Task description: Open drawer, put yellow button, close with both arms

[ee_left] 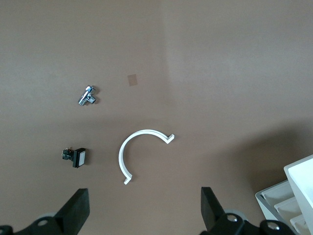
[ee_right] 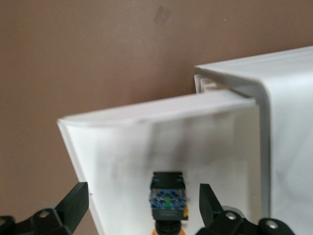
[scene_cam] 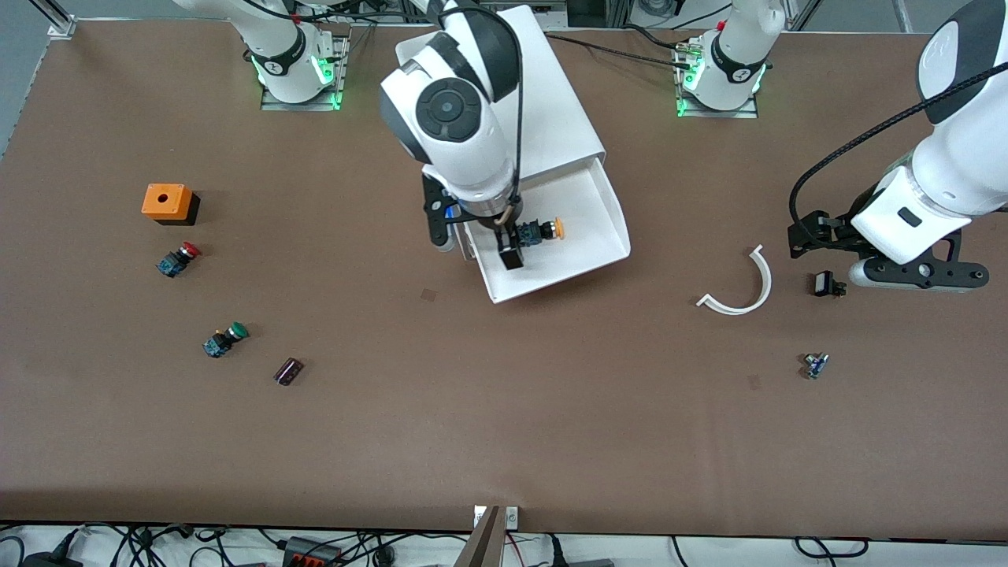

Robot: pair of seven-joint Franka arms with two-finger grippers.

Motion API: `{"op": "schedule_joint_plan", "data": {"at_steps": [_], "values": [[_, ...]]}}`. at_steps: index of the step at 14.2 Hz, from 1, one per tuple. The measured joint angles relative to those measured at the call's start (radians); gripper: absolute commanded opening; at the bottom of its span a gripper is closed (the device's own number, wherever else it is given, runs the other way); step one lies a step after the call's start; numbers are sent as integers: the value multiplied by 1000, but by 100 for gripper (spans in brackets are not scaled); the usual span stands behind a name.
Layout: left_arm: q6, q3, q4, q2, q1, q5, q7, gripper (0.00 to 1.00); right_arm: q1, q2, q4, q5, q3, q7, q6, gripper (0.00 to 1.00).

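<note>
The cabinet point(scene_cam: 551, 102) stands mid-table, and its top drawer point(scene_cam: 602, 209) is pulled out toward the front camera. The yellow button point(scene_cam: 542, 231) lies on its side on the drawer's white floor point(ee_right: 122, 152). My right gripper point(scene_cam: 474, 242) hangs just over the drawer, open. In the right wrist view the yellow button point(ee_right: 168, 198) sits between the spread fingers point(ee_right: 76, 203), touching neither. My left gripper point(scene_cam: 811, 236) waits open and empty above the bare table at the left arm's end, seen wide apart in the left wrist view point(ee_left: 144, 210).
A white curved strip point(scene_cam: 748, 291), a small black part point(scene_cam: 825, 283) and a small metal part point(scene_cam: 815, 365) lie near the left gripper. Toward the right arm's end are an orange box point(scene_cam: 167, 202), a red-capped button point(scene_cam: 179, 258), a green-capped button point(scene_cam: 224, 339) and a dark cylinder point(scene_cam: 288, 371).
</note>
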Motion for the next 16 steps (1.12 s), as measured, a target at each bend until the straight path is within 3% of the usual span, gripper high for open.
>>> {"op": "schedule_joint_plan", "data": {"at_steps": [5, 10, 16], "values": [[0, 0, 0, 0, 0, -1, -1, 100, -59, -99, 4, -35, -84, -226, -119, 100], [0, 0, 0, 0, 0, -1, -1, 100, -239, -134, 1, -35, -91, -658, -289, 100], [0, 0, 0, 0, 0, -1, -14, 100, -409, -130, -15, -38, -92, -1063, -309, 100]]}}
